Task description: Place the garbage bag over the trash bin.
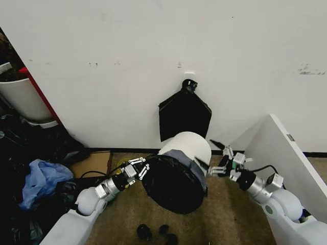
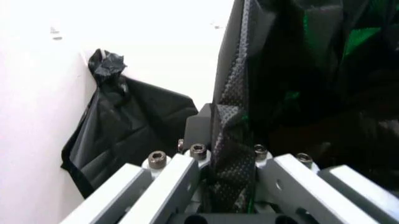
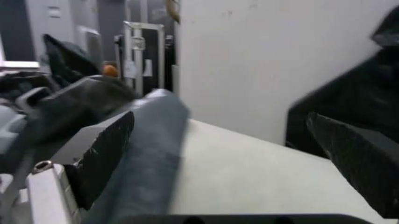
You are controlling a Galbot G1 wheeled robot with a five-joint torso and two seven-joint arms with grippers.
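Observation:
The trash bin (image 1: 190, 144), a cream-white bucket, is tipped on its side above the floor with its mouth toward me. The glossy black garbage bag (image 1: 173, 185) covers the mouth, and a grey band of it wraps the bin's side. My left gripper (image 1: 142, 169) is at the bag's left edge, and in the left wrist view this gripper (image 2: 228, 142) is shut on a fold of the garbage bag (image 2: 311, 70). My right gripper (image 1: 207, 154) is at the bin's right side. In the right wrist view it (image 3: 231, 156) stands open, its pads (image 3: 103, 149) straddling the bin (image 3: 249, 172) and bag band (image 3: 156, 154).
A flat black fan-shaped bundle (image 1: 184, 116) hangs on the wall just behind the bin. A white panel (image 1: 286, 153) slants at the right. A white tub with a red bar (image 1: 23, 97), a blue bag (image 1: 43, 178) and dark clutter crowd the left. Small black objects (image 1: 153, 233) lie on the carpet.

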